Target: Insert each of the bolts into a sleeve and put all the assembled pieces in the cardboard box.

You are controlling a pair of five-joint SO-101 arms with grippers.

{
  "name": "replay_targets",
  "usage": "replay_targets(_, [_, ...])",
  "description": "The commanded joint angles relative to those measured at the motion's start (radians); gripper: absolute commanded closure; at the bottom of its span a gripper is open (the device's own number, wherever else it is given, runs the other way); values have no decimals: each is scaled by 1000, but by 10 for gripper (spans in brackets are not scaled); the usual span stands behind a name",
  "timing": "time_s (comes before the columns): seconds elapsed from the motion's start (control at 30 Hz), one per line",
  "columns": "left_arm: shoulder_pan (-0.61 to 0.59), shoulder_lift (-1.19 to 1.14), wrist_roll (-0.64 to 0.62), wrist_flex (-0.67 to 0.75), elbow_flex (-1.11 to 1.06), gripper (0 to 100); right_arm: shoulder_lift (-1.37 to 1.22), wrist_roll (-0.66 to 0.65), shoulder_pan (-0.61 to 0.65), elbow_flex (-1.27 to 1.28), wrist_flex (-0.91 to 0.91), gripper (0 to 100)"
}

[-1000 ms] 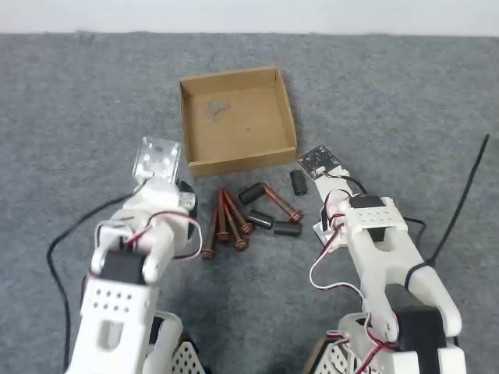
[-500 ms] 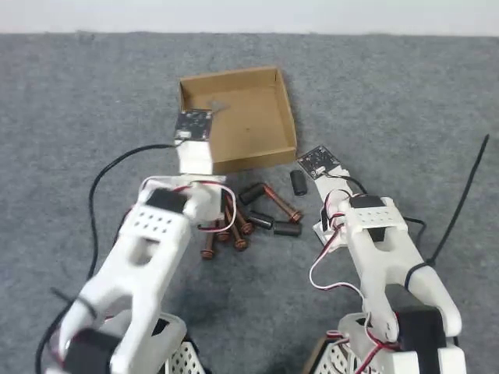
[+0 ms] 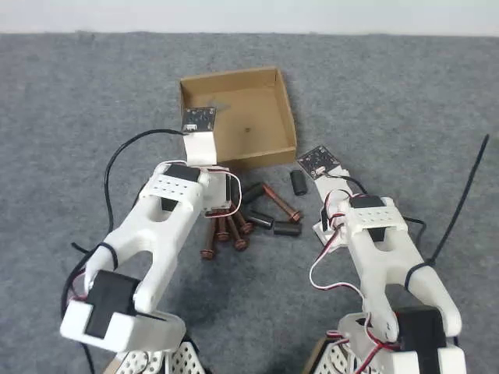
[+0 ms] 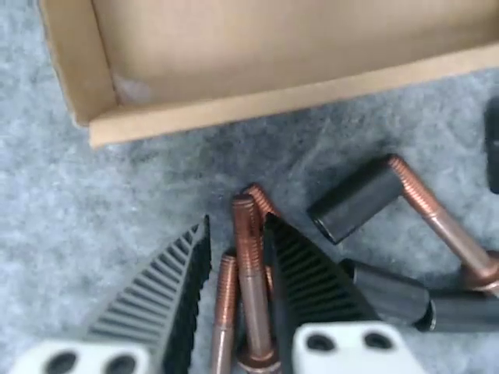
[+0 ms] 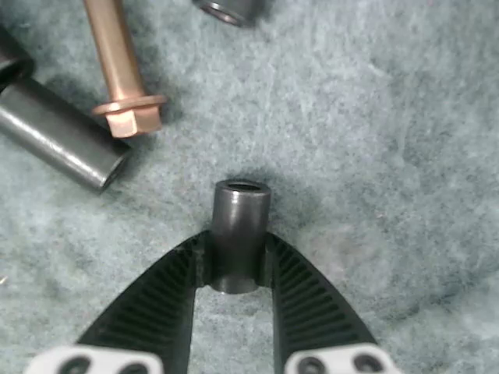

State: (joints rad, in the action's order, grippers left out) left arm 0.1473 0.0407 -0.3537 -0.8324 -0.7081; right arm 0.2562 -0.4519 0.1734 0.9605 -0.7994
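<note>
Bolts lie in a copper-coloured cluster on the grey carpet, just near of the cardboard box, which stands far of centre. The left pincer hangs low over that cluster with its jaws parted. One bolt lies lengthwise in the gap between them; I cannot tell whether either jaw touches it. To the right, another bolt lies slantwise with a black sleeve against its headless end, and two more sleeves rest by its head. The right pincer is closed tight on one end of a dark sleeve, right of the pile. The sleeve's other end juts beyond the fingertips, open bore showing.
</note>
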Motion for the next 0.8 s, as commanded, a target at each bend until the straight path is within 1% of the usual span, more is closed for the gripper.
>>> replay_targets(0.0, [5,2,-11,18,45,889,2,-17,-24,-40,12,991])
replay_targets(0.13, [3,0,-12,21,18,890,2,-17,-24,-40,12,991])
replay_targets(0.33, [5,0,-12,21,4,930,2,-17,-24,-40,12,991])
replay_targets(0.47, [20,-25,-14,11,8,934,2,-17,-24,-40,12,991])
replay_targets(0.6, [9,-112,-66,-72,101,930,2,-17,-24,-40,10,991])
replay_targets(0.77, [9,-227,-69,-166,217,930,2,-17,-24,-40,10,991])
